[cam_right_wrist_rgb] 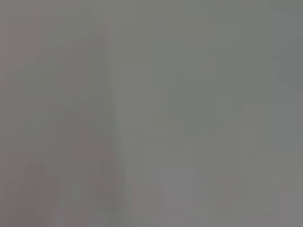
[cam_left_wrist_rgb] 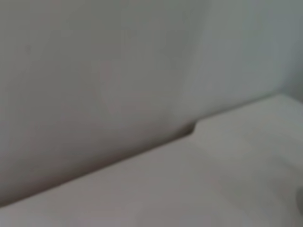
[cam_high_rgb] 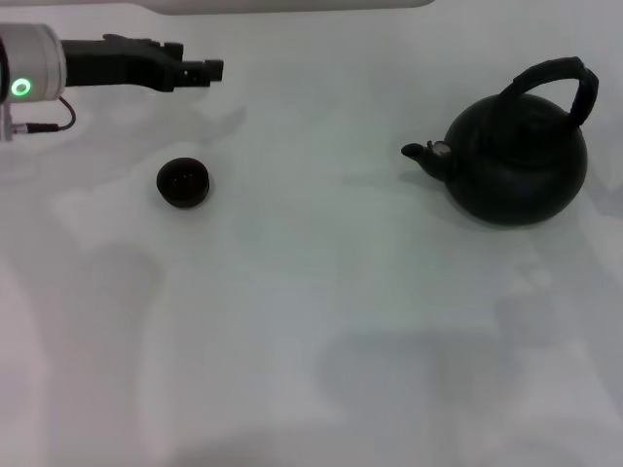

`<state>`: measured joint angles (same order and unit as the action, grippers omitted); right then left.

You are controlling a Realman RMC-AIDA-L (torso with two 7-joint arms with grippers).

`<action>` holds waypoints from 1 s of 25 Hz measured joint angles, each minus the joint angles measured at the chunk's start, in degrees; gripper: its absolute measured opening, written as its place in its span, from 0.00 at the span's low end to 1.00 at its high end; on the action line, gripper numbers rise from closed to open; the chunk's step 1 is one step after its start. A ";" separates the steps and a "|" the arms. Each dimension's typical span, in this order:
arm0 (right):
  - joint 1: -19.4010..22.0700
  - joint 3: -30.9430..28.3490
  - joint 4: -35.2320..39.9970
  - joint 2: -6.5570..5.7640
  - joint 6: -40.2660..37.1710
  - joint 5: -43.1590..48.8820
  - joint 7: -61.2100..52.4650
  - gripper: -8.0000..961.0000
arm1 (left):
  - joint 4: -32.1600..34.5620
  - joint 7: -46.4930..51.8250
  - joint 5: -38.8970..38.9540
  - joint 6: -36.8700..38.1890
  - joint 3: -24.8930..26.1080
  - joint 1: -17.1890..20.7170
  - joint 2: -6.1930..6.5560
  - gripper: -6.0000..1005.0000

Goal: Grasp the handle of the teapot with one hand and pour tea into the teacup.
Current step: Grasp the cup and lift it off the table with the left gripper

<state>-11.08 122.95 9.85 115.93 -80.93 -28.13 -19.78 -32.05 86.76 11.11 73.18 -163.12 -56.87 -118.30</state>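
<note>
The round matte black teapot (cam_high_rgb: 516, 161) stands on the white table at the right in the head view, its spout (cam_high_rgb: 423, 153) pointing left. Its thick black arched handle (cam_high_rgb: 557, 81) rises over the top, with nothing holding it. The small dark teacup (cam_high_rgb: 183, 183) sits at the left, well apart from the teapot. My left gripper (cam_high_rgb: 209, 70) reaches in from the upper left, above and behind the teacup, touching nothing. The right gripper is out of view. The right wrist view shows only blank pale surface, the left one the table's edge with a dark gap.
The white table (cam_high_rgb: 321, 321) stretches wide between the teacup and the teapot and toward the front. A pale edge (cam_high_rgb: 292, 6) runs along the back. A cable (cam_high_rgb: 54, 125) hangs from the left arm's wrist.
</note>
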 joint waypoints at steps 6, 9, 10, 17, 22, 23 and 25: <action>0.01 -0.06 0.00 -0.06 0.05 -0.05 0.00 0.89 | -1.77 6.15 -11.45 1.23 -0.04 -4.79 0.00 0.72; 0.00 -0.09 -0.11 -0.08 0.11 -0.08 0.00 0.89 | -1.79 8.38 -14.40 1.38 -0.08 -5.97 0.00 0.73; -0.01 -0.09 -0.12 -0.08 0.14 -0.08 0.00 0.89 | -1.74 8.76 -15.52 1.41 -0.09 -6.30 0.00 0.74; -0.08 -0.09 -0.11 -0.09 0.26 -0.09 0.01 0.89 | -1.17 9.90 -21.79 1.29 -0.10 -7.43 -0.42 0.78; -0.13 -0.09 -0.15 -0.09 0.34 -0.09 0.10 0.89 | -1.17 10.74 -22.89 1.14 -0.10 -7.38 -0.41 0.78; -0.15 -0.09 -0.15 -0.09 0.52 -0.09 0.10 0.89 | -1.16 10.77 -23.28 1.09 -0.10 -7.37 -0.41 0.78; -0.17 -0.09 -0.12 -0.09 0.79 -0.09 0.10 0.89 | -0.91 10.80 -24.35 0.71 -0.10 -7.43 -0.42 0.78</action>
<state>-11.25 122.87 9.72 115.84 -80.15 -28.22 -19.67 -32.96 97.56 -13.24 73.90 -163.21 -64.30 -118.71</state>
